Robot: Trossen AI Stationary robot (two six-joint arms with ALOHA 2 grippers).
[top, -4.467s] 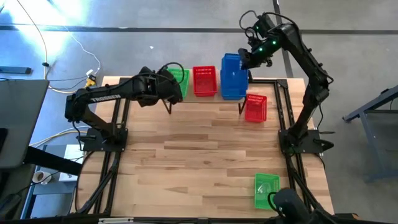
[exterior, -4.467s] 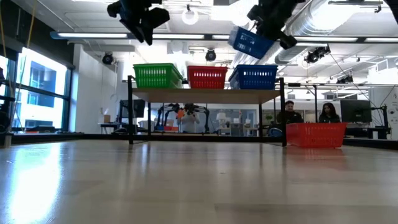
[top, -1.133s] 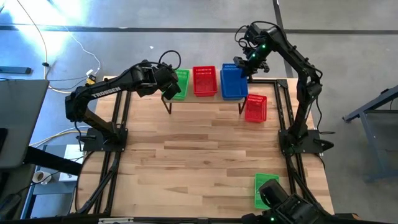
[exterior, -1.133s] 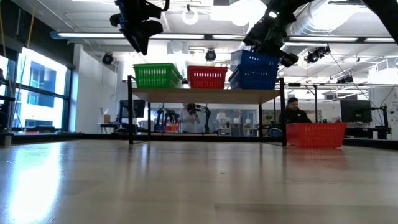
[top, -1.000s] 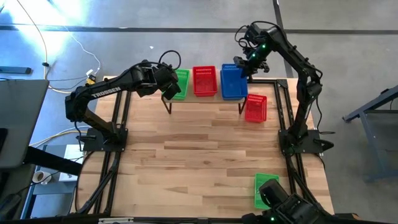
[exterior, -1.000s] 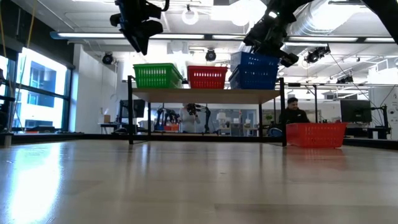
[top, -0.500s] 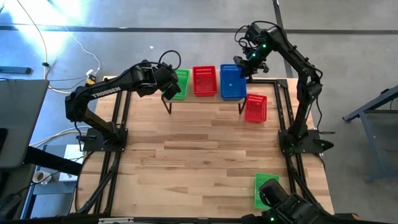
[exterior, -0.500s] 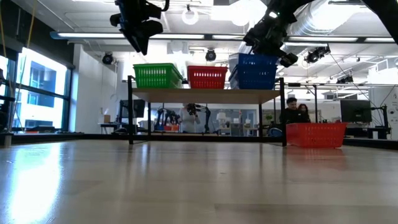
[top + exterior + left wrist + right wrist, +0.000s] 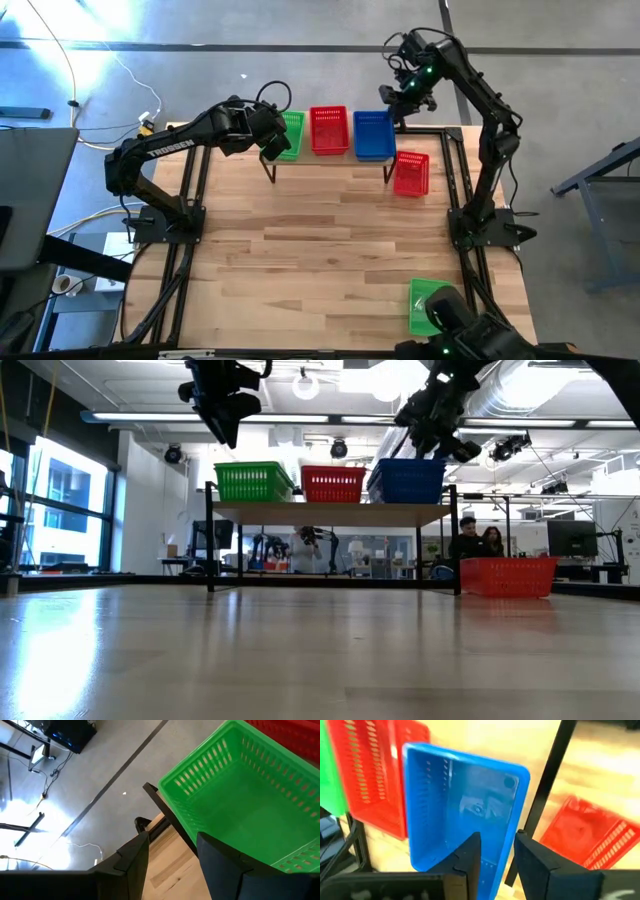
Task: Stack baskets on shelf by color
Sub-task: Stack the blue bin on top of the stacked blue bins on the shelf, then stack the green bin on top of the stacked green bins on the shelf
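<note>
Right gripper [image 9: 400, 92] hovers just above the far end of the blue basket stack [image 9: 374, 136] on the shelf [image 9: 330, 512]. Its fingers are parted with a narrow gap and hold nothing; in the right wrist view the blue stack's rim lies between the fingertips. The stack looks seated.

Left gripper [image 9: 268, 140] hangs over the near left corner of the green basket stack [image 9: 289, 133], fingers open, empty; the green basket rim sits just beyond the fingertips in the left wrist view.

Shelf order seen from above: green nearest the left gripper, red basket stack [image 9: 329, 131] in the middle, blue nearest the right gripper.

Two baskets are off the shelf. A loose red basket [image 9: 411, 172] sits on the table [image 9: 300, 250] just beside the shelf's right leg, below and toward the base from the right gripper, long axis running front to back. A loose green basket [image 9: 425, 305] lies well apart at the near right table edge.

Judgement: the right arm is nearer to both; the red one is the likely next pick, coming down across its short side.
</note>
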